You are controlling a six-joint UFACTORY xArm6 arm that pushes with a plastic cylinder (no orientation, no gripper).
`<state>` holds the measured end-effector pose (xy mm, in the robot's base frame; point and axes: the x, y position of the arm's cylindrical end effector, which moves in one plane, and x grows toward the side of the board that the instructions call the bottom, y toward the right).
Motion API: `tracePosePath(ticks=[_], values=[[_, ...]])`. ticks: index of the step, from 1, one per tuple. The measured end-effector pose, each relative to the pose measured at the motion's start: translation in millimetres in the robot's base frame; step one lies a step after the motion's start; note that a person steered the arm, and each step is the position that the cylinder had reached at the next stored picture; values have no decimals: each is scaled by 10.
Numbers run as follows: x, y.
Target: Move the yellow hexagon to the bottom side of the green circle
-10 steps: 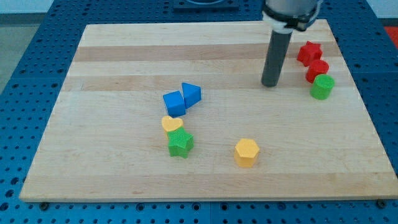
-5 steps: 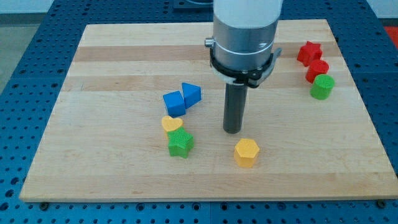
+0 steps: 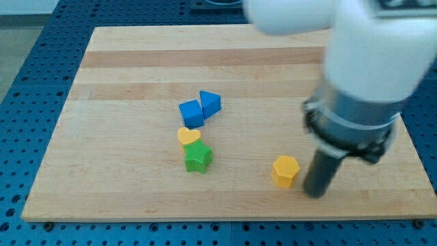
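Note:
The yellow hexagon [image 3: 285, 171] lies low on the wooden board [image 3: 123, 75], right of centre. My tip [image 3: 315, 193] stands just to its right and slightly lower, close to it; I cannot tell whether they touch. The arm's white and grey body covers the board's right side. The green circle and the red blocks are hidden behind it.
A blue cube [image 3: 190, 113] and a blue triangular block [image 3: 210, 102] sit together near the board's middle. Below them a yellow heart [image 3: 189, 135] touches a green star [image 3: 198, 158]. The board's bottom edge runs close under my tip.
My tip swung from the view's upper right to above the hexagon, then round to its lower right. The yellow hexagon has shifted a little to the right and down.

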<state>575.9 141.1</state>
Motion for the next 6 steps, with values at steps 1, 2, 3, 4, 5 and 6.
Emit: tracePosePath(ticks=[1,2,3,4,5,6], values=[[-702,148],[-820,148],[-392,187],[403,315],[426,59],[417,-499]])
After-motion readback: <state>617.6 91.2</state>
